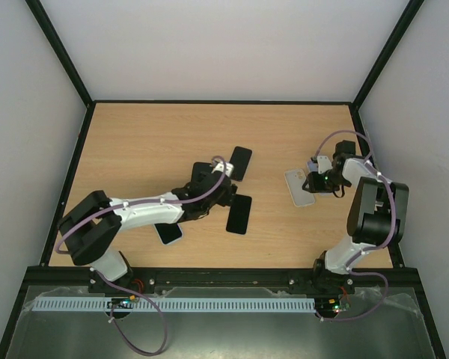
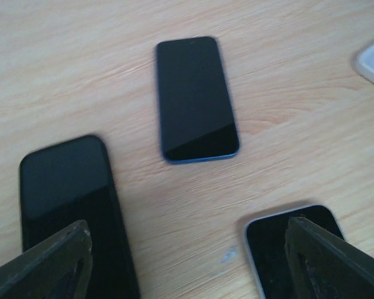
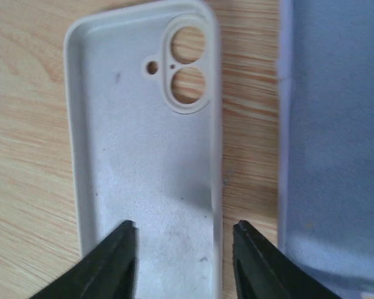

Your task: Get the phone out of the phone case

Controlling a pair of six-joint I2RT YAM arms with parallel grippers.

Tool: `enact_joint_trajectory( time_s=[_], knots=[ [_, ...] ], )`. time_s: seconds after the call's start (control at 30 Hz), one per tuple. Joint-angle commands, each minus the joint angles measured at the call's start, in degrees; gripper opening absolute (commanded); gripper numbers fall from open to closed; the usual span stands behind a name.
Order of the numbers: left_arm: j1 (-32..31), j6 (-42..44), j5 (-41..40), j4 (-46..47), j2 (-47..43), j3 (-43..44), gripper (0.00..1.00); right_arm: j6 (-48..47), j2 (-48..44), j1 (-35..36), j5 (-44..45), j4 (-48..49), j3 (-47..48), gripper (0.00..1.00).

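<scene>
The white phone case (image 3: pixel 143 162) lies open side up on the tabletop (image 1: pixel 150 142). It is empty, with wood showing through its camera cut-outs. The right gripper (image 3: pixel 186 261) hangs over the case's lower end with its fingers (image 3: pixel 112 261) moderately spread and holding nothing. One finger is above the case floor and the other is just outside its right rim.

Just right of the case lies a lavender slab (image 3: pixel 336 143). I cannot tell whether it is another case or a phone's back.

Well left of the case, the left gripper (image 2: pixel 193 268) hovers with its fingers wide and empty. Three phones lie face up below it:
- A blue-rimmed phone (image 2: pixel 196 99) lies ahead.
- A black phone (image 2: pixel 65 187) is under one fingertip.
- A silver-rimmed phone (image 2: pixel 280 240) is under the other fingertip.

None of the three is clearly in a case.

The case looks light, matte and pliable. It would probably bend under a pinch, so it is best taken by a rim or corner and peeled. The phones look stiff and heavier, with slick, breakable glass. They are best gripped across their long edges and not by the screen.
</scene>
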Motion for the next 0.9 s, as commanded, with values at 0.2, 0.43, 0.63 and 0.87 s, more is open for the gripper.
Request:
enact_joint_trajectory(
  time_s=[0.2,0.43,0.63,0.87],
  knots=[
    [11.4,-10.7,4.4,-15.2,0.0,3.1,1.0,-0.2,-14.9,-1.0,2.9,-3.1,1.2,0.53],
    [18.7,-6.6,9.6,-29.0,11.9,16.0,1.0,3.9,-27.0,-0.5,-10.9,-6.5,1.9,0.69],
    [21.4,-4.0,12.7,-35.8,19.7,25.8,1.0,6.1,-32.4,0.2,-16.1,-2.0,-3.8,0.73],
    [22.3,-3.0,15.2,-41.5,25.4,33.5,1.0,9.3,-37.9,0.3,-16.9,5.6,-9.6,0.73]
  ],
)
